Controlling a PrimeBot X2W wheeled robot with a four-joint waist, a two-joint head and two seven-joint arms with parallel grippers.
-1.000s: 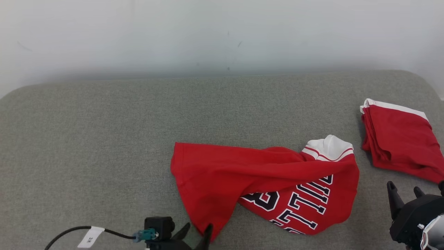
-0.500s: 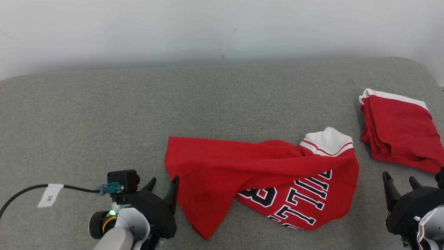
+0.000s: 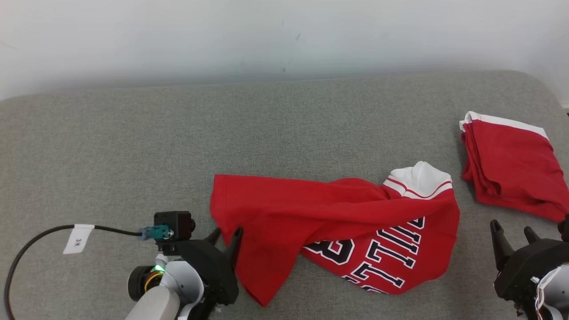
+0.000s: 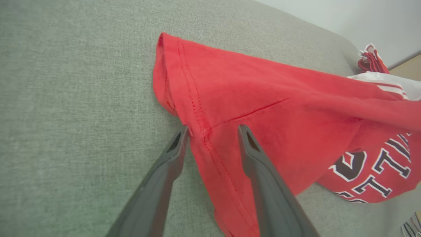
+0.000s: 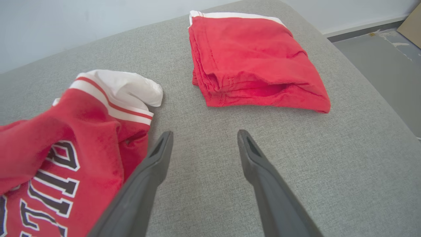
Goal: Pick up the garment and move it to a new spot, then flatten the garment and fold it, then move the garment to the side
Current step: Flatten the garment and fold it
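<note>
Garment [image 4: 263, 108] hem between the parted left fingers [image 4: 263, 177]

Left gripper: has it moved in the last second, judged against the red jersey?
Yes. The left gripper has gone up the head view from the lower tip of the red jersey, along its left hem, and now straddles that hem.
</note>
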